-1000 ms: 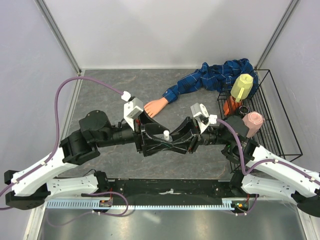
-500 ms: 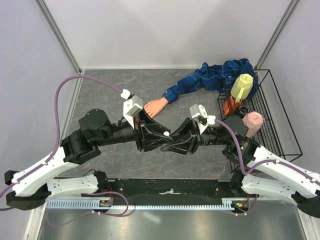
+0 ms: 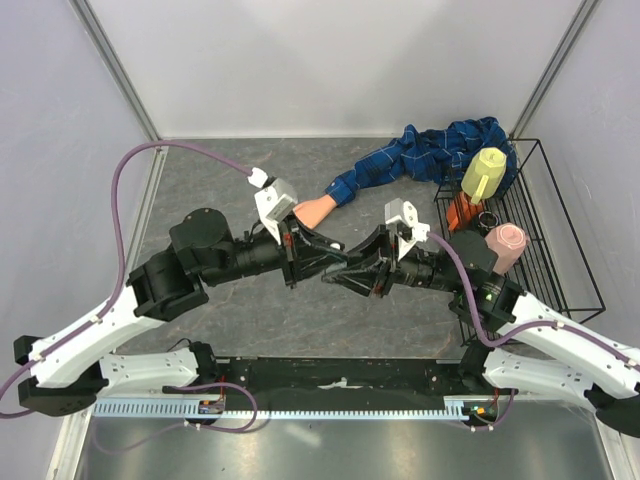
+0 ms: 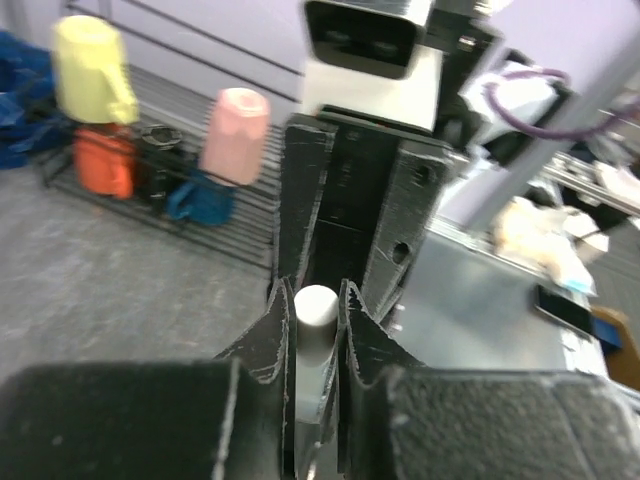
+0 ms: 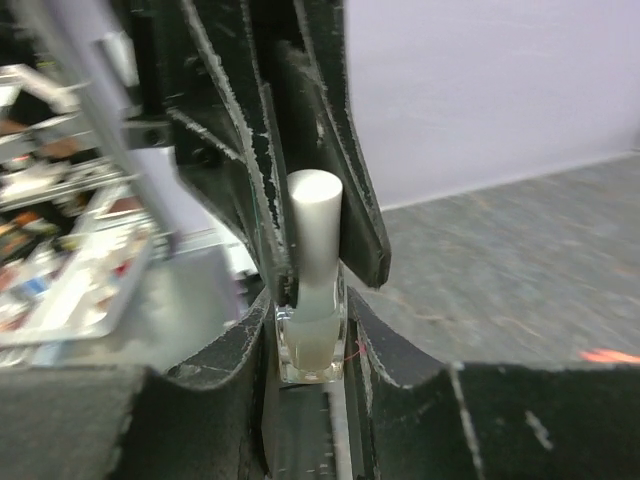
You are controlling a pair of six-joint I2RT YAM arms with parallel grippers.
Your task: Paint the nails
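The two arms meet over the middle of the grey speckled bench [image 3: 210, 185], fingertips facing each other. The left hand [image 4: 313, 325] is clenched on the white cylindrical cap [image 4: 316, 308] of a small clear glass bottle [image 5: 312, 345], with one black finger pressed against each side of the cap. The right hand [image 5: 312, 350] is clenched on the glass body of that bottle, which stands upright between its fingers with the cap rising above them. In the right wrist view the left hand's fingers reach in from the top and flank the cap. In the top view the bottle is almost entirely hidden where the two hands cross.

The peach mannequin hand [image 3: 316, 208] lies on the bench just beyond the left hand, on the far side. It sticks out of a blue plaid shirt sleeve [image 3: 420, 158] that trails away to the far right. Its fingertip nails [image 3: 299, 210] point left, right beside the white camera housing on the left wrist. They are too small here to tell their colour.

A black wire rack [image 3: 565, 262] stands along the right edge of the bench. It carries a pale yellow mug, a pink cup and an orange container [image 3: 460, 212].
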